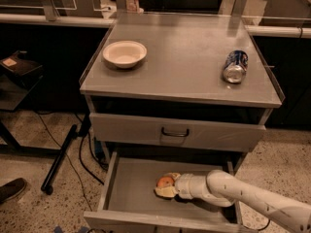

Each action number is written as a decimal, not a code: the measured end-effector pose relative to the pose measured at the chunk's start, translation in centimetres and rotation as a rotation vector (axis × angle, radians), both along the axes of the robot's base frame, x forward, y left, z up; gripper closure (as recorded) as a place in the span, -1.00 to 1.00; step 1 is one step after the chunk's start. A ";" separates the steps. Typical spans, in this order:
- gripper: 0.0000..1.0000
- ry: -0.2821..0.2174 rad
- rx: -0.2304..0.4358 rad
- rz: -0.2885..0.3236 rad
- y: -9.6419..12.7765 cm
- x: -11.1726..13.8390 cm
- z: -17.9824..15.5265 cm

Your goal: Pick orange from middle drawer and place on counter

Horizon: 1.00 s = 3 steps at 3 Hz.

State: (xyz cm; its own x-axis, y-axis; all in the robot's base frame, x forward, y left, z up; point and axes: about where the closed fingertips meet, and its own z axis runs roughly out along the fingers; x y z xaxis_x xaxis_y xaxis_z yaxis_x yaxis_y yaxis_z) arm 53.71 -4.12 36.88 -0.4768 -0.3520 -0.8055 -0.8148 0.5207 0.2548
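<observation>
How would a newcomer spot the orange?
Find the grey metal cabinet with a white bowl on top. In its pulled-out grey metal drawer below, the small round orange fruit lies at the white arm's tool, the only bright thing there.

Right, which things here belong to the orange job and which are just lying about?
Job: orange, lying in the open drawer; gripper, down in that drawer at the orange; counter above, where it goes.
Lying about: bowl and can, both on the counter.
</observation>
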 end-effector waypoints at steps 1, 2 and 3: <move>1.00 0.000 0.000 0.000 0.0 0.0 0.0; 1.00 0.016 0.011 -0.022 -0.1 -0.8 1.1; 1.00 0.012 0.001 -0.084 -1.1 -2.7 6.4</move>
State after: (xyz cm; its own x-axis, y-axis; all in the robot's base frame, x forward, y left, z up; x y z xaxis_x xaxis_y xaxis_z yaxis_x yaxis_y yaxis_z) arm 51.05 -5.25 43.31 -0.5145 -0.3092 -0.7998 -0.7651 0.5867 0.2653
